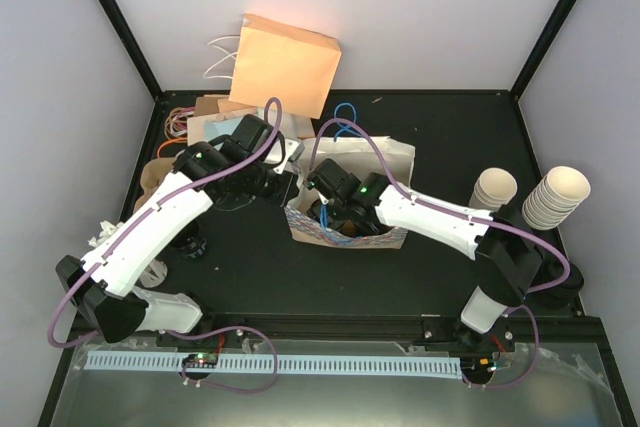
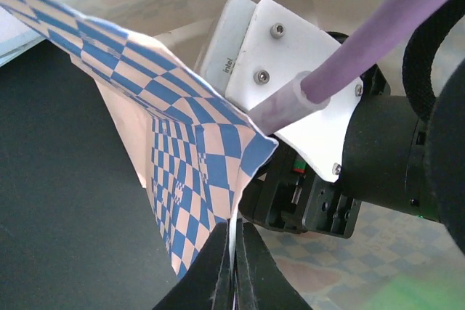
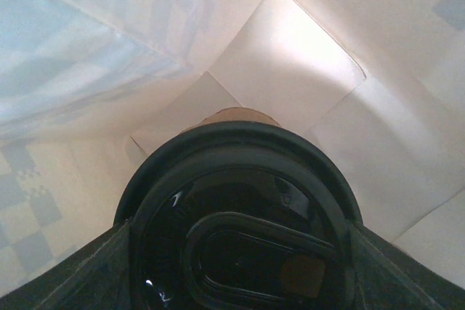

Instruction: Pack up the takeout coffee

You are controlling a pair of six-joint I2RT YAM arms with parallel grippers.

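Place: robotics lab test cell.
Enclosure: pale wall panels in black frame posts.
Bench: black table; left arm and right arm bolted at its near edge.
Props: cup stacks, blue-checked bag, takeout coffee.

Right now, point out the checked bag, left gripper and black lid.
checked bag [image 2: 190, 143], left wrist view, outer checked wall.
left gripper [image 2: 234, 248], left wrist view, between fingertips pinching bag edge.
black lid [image 3: 240, 208], right wrist view, glossy top.
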